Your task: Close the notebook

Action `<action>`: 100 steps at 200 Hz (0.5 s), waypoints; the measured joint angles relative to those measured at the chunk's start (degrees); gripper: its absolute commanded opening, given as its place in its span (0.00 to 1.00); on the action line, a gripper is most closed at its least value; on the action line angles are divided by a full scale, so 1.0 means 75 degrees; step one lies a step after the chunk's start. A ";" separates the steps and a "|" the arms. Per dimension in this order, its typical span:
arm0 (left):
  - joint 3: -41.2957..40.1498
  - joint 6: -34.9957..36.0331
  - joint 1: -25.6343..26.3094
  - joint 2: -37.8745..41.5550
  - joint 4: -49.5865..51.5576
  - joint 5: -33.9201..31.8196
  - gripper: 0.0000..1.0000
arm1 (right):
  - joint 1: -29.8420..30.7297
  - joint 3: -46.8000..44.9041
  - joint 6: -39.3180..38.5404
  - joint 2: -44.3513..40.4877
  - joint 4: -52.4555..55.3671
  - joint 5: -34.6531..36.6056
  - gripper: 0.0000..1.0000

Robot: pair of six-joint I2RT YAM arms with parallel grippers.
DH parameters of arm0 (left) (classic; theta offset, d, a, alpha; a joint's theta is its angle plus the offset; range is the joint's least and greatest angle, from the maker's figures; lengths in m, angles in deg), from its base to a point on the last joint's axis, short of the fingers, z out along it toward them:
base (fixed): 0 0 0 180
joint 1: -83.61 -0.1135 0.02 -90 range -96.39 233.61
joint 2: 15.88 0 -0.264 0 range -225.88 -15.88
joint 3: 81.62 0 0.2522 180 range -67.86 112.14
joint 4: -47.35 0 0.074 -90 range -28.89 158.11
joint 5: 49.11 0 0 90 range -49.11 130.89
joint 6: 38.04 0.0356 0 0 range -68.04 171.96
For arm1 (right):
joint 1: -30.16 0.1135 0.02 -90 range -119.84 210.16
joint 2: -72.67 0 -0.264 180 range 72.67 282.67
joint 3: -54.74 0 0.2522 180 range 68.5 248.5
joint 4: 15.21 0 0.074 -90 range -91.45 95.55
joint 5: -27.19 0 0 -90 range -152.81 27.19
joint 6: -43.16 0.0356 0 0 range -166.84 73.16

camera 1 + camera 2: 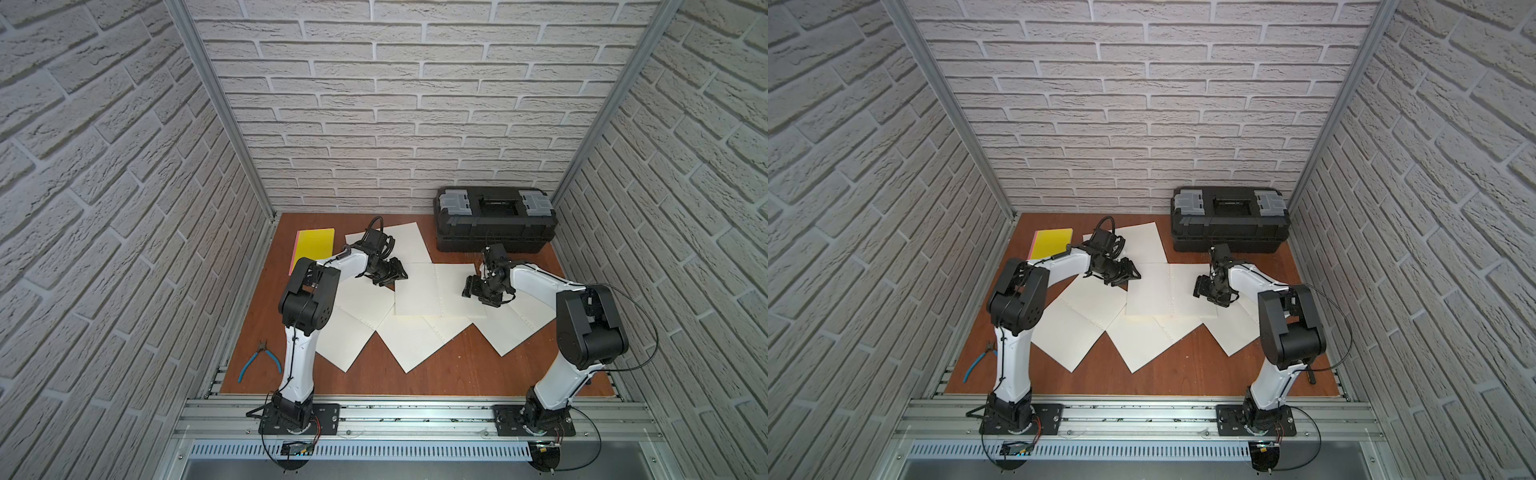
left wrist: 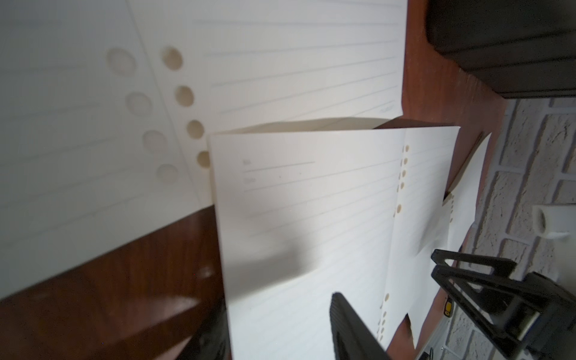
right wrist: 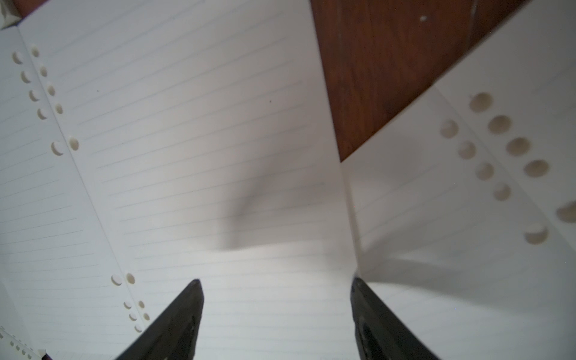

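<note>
Several open white lined notebooks lie overlapping on the brown table. The middle notebook (image 1: pixel 432 291) (image 1: pixel 1167 291) lies open and flat between my two grippers. My left gripper (image 1: pixel 401 272) (image 1: pixel 1133 270) is at its left edge. In the left wrist view the left gripper (image 2: pixel 277 311) is open, with one finger (image 2: pixel 346 321) over the page (image 2: pixel 296 218) and the other below the page's edge. My right gripper (image 1: pixel 469 286) (image 1: pixel 1200 286) hangs over the right page. In the right wrist view the right gripper (image 3: pixel 276 283) is open and empty, one finger (image 3: pixel 367 305) by the page's outer edge.
A black toolbox (image 1: pixel 494 220) stands at the back right. A closed yellow notebook (image 1: pixel 313 245) lies at the back left, blue pliers (image 1: pixel 259 361) at the front left. Other open notebooks (image 1: pixel 357 328) (image 1: pixel 419 340) (image 1: pixel 515 328) surround the middle one.
</note>
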 measured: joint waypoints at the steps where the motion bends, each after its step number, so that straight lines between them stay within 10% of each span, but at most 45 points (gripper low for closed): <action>1: -0.0006 0.0000 0.0000 0.0006 -0.0003 0.0000 0.49 | 0.0000 -0.0003 0.0000 0.0000 -0.0003 -0.0003 0.74; 100: -0.0501 -0.0187 -0.0102 0.0408 -0.0169 0.0076 0.15 | -0.0003 -0.0015 0.0000 0.0000 -0.0017 -0.0050 0.74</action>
